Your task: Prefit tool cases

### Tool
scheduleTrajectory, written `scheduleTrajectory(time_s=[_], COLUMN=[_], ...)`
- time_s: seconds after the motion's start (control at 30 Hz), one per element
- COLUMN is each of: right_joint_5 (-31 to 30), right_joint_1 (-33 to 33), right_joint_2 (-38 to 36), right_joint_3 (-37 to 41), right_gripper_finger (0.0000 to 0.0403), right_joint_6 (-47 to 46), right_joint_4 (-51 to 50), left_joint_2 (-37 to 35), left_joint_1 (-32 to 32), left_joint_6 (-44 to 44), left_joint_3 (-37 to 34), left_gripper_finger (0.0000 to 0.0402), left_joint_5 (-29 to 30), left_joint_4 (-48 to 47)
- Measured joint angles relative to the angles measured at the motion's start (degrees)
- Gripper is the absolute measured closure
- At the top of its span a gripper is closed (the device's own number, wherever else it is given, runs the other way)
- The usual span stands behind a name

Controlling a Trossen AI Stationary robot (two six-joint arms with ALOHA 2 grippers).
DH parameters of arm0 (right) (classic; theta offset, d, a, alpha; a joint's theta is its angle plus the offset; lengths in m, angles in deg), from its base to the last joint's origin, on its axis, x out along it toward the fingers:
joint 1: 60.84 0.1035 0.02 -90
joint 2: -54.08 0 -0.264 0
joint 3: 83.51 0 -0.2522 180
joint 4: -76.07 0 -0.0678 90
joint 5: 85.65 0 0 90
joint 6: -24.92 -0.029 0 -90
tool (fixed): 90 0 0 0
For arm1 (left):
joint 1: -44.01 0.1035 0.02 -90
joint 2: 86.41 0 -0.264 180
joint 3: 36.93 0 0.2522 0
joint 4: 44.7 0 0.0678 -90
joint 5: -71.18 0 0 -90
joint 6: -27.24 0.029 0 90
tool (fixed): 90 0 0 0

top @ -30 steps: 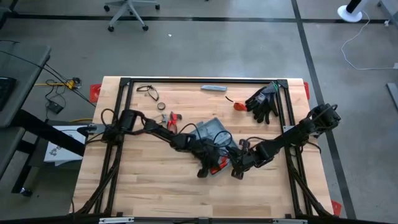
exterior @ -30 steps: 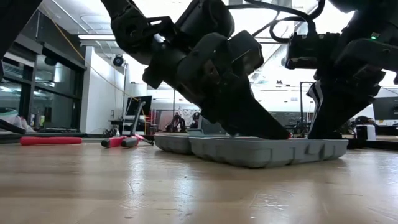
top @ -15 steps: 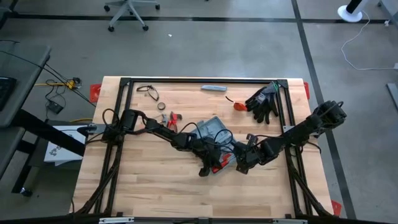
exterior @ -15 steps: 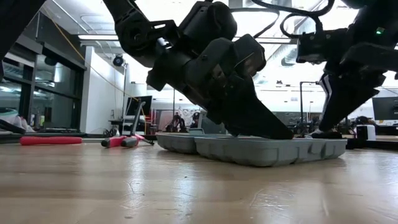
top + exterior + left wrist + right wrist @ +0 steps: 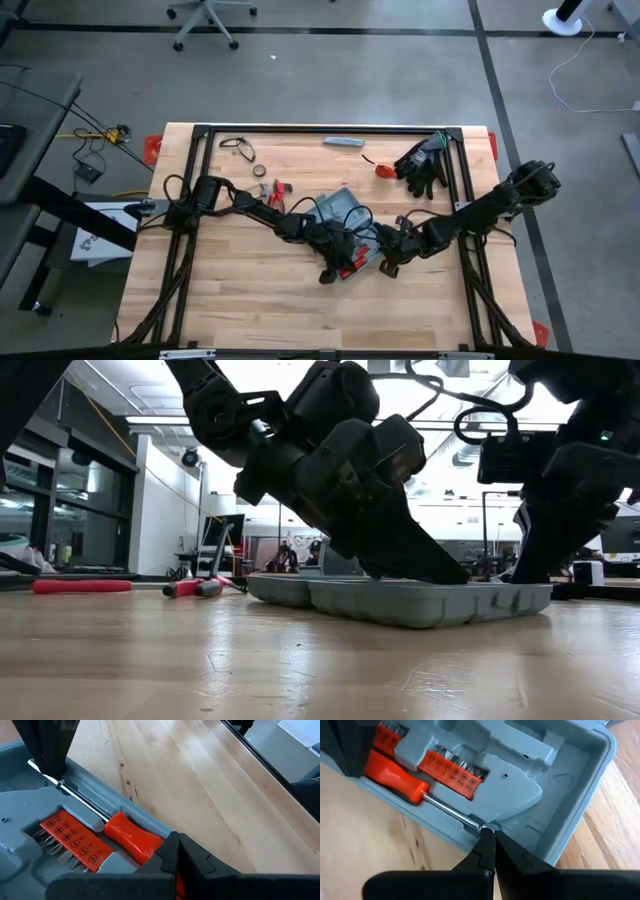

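Open tool case [image 5: 345, 225] mid-table, left end effector [image 5: 172, 845] pinched together on screwdriver handle [image 5: 131, 834], right end effector [image 5: 487, 840] pinched together at its shaft tip

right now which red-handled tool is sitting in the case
The screwdriver with its steel shaft, lying in the open case beside the red bit holder; the red-handled pliers lie loose on the table.

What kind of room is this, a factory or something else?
Probably a robotics lab or workshop: a wooden worktable in a black metal frame stands on a bare grey concrete floor, with a wheeled office chair nearby.
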Motion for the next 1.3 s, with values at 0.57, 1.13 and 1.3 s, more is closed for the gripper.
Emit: scheduleTrajectory(time_s=[0.57,1.13,1.3], right_joint_5=[8.55,-2.33,-5.72], right_joint_1=[-3.74,-1.24,-1.18], right_joint_2=[0.27,-3.11,-3.09], right_joint_3=[-0.09,0.52,0.48], right_gripper_finger=[0.0403,0.0403,0.0403], right_joint_6=[7.57,6.78,6.11], right_joint_4=[1.92,5.90,4.35], left_joint_2=[0.00,-0.07,-0.07], left_joint_1=[0.00,0.56,3.21], left_joint_6=[0.07,2.67,5.56], left_joint_3=[0.04,0.04,0.04], left_gripper_finger=[0.0402,0.0402,0.0402], left_joint_5=[-0.22,3.32,5.45], left_joint_4=[-0.24,1.49,1.53])
